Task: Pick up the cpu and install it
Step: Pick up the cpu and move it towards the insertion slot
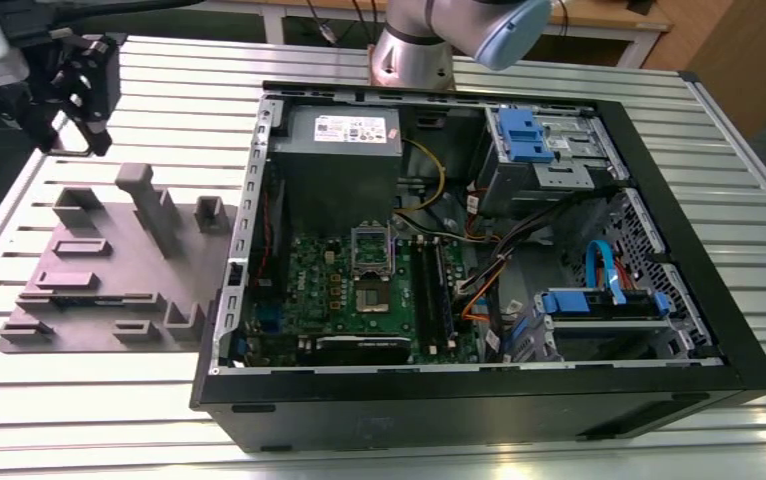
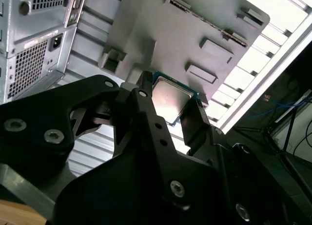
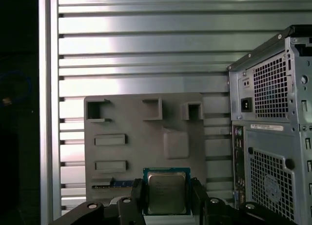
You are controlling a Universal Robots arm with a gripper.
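Right now you have the gripper (image 2: 170, 104) clamped on the cpu (image 3: 166, 191) by opposite edges, likely sparing its faces, with the grey tray (image 3: 127, 118) well beyond the jaws.

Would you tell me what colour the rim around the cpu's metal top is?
Blue-green; the cpu shows it best in the first wrist view.

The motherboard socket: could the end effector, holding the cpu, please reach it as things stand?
Probably yes: the case is open on top and no cable crosses the socket. The end effector, holding the cpu, hangs near the grey tray, outside the case.
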